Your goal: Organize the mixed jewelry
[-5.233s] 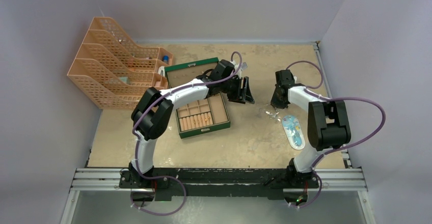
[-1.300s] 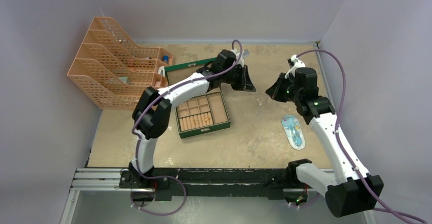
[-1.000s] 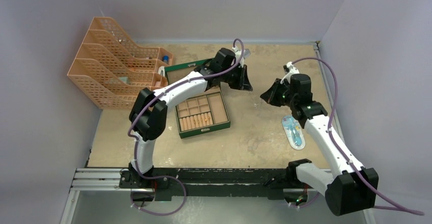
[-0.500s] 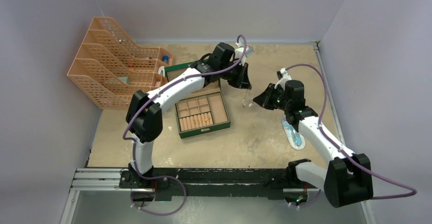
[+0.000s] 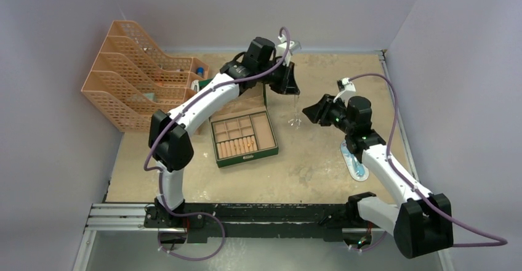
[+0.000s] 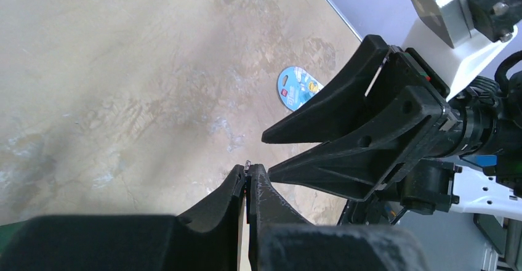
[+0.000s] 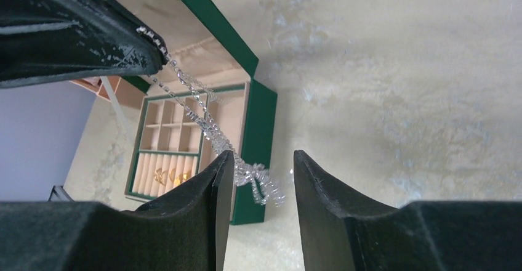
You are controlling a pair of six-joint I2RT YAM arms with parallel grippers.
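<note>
silvery chain (image 7: 206, 126) dangles from my left gripper (image 6: 248, 173), clenched on its top end; my right gripper (image 7: 260, 160) stands released, the tail just beyond its fingertips (image 7: 203, 203). print on the blue packet (image 6: 297, 88) unreadable.

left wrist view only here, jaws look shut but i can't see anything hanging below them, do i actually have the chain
Observer: Yes. In the right wrist view the silvery chain hangs from the left gripper tip.
Operator: where does its lower end sit
Observer: Its tangled end hangs just beyond the right gripper's open fingers, not pinched.
Operator: and the box
Observer: The green box lies open left of the chain from above, gold rings in its slotted row.
</note>
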